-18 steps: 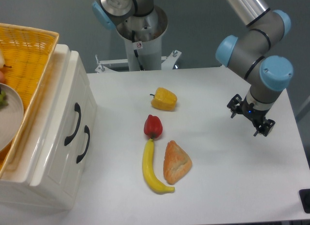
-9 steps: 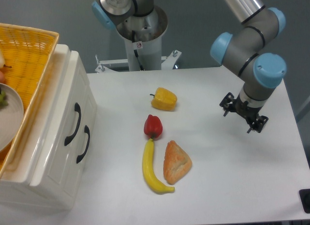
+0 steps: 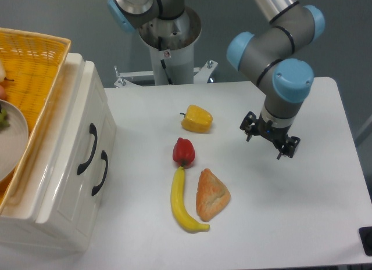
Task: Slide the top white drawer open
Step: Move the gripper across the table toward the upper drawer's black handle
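The top drawer [image 3: 75, 143] sits shut at the bench's left; your end effector [image 3: 268, 142], fingers spread and empty, hangs well apart. You are approaching; next reach its black handle [image 3: 87, 149].

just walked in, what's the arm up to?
Nothing is held yet. The two-finger gripper hangs open and empty above the right half of the white table, well away from the cream-white plastic cabinet at the left. The top white drawer, with its curved black handle, looks fully closed and untouched. A yellow pepper, red pepper, banana and bread piece lie between them.
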Controlling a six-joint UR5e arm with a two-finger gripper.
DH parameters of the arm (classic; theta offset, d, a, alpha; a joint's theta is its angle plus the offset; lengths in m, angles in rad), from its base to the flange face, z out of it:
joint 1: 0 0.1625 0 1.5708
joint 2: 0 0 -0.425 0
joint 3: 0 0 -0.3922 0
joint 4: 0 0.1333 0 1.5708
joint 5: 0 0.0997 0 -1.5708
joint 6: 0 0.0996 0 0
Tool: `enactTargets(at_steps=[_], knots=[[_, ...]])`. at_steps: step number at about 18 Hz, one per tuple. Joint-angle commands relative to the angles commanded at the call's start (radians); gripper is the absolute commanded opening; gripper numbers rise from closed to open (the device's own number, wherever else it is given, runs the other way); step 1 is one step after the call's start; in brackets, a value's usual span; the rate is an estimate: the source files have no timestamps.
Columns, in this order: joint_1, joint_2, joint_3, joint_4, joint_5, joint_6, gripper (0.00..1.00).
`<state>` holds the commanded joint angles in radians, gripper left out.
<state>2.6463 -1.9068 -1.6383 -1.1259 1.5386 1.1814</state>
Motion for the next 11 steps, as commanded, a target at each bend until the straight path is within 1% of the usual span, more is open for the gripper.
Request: enactTargets(at_steps=[3,6,11], knots=[[-0.048,0.009,-0.008,-0.014,0.0,-0.064,1.0],[-0.097,0.012,-0.008,-0.017,-0.006,-0.173,1.0],[-0.147,0.035,-0.009,-0.066,-0.064,-0.272,1.0]])
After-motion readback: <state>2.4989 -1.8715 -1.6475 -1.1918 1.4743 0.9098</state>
